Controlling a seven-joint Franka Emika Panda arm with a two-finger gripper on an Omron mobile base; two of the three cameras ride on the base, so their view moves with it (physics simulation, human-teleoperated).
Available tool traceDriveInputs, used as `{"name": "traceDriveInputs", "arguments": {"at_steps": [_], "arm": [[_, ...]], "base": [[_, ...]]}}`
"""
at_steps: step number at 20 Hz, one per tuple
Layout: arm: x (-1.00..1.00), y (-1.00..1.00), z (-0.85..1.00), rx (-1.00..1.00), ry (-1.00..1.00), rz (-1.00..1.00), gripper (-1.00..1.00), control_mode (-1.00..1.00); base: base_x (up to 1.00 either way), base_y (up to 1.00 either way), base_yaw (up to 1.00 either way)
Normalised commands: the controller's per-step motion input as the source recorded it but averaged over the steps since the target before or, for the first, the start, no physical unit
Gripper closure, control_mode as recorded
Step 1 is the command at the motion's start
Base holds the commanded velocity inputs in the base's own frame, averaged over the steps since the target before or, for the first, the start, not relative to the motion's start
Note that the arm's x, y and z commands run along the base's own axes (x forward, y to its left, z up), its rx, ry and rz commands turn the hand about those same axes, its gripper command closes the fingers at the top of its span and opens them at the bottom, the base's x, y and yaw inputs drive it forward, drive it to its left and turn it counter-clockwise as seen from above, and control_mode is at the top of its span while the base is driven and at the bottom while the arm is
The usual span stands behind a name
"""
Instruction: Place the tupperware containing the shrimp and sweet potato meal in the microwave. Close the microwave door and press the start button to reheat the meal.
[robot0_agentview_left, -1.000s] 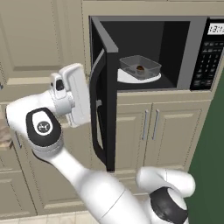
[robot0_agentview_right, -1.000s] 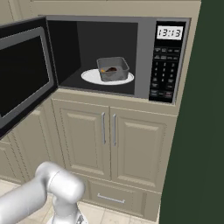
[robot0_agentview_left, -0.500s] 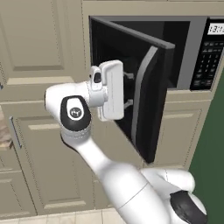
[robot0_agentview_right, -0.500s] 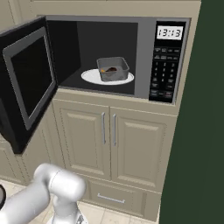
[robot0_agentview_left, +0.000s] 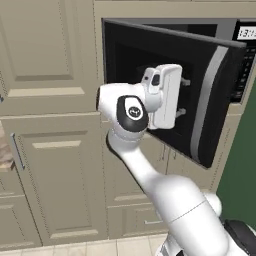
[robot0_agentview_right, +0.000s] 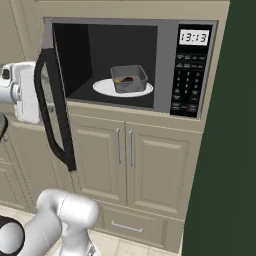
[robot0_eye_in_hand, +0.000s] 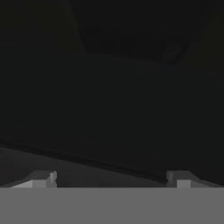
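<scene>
The shallow rectangular grey translucent plastic tupperware (robot0_agentview_right: 129, 79) is set on the white round turntable plate (robot0_agentview_right: 102, 87) inside the black built-in microwave (robot0_agentview_right: 165, 62), left of the keypad panel (robot0_agentview_right: 188, 80). The black microwave door (robot0_agentview_left: 165, 90) is hinged at the left and stands partly swung. The two-finger gripper (robot0_agentview_left: 184, 97) is pressed against its outer face, left of the long curved grey handle (robot0_agentview_left: 205, 100). Beige cabinet doors (robot0_agentview_right: 145, 160) lie below the microwave.
</scene>
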Motion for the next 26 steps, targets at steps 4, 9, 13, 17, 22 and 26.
{"name": "traceDriveInputs", "arguments": {"at_steps": [4, 9, 13, 17, 22, 26], "arm": [[0.5, -0.78, -0.02, 0.07, 0.0, 0.1, -1.0, -1.0], [0.67, -0.6, -0.12, 0.07, 0.0, 0.14, -1.0, -1.0], [0.7, -0.39, -0.1, 0.08, 0.01, 0.14, -1.0, -1.0], [0.84, -0.2, -0.04, 0.1, 0.01, 0.23, -1.0, -1.0], [0.86, -0.13, 0.0, 0.05, 0.0, 0.29, -1.0, -1.0], [0.79, -0.19, 0.0, 0.04, 0.0, 0.29, -1.0, -1.0]], "base": [[0.0, 0.0, 0.0], [0.0, 0.0, 0.0], [0.0, 0.0, 0.0], [0.0, 0.0, 0.0], [0.0, 0.0, 0.0], [0.0, 0.0, 0.0]]}}
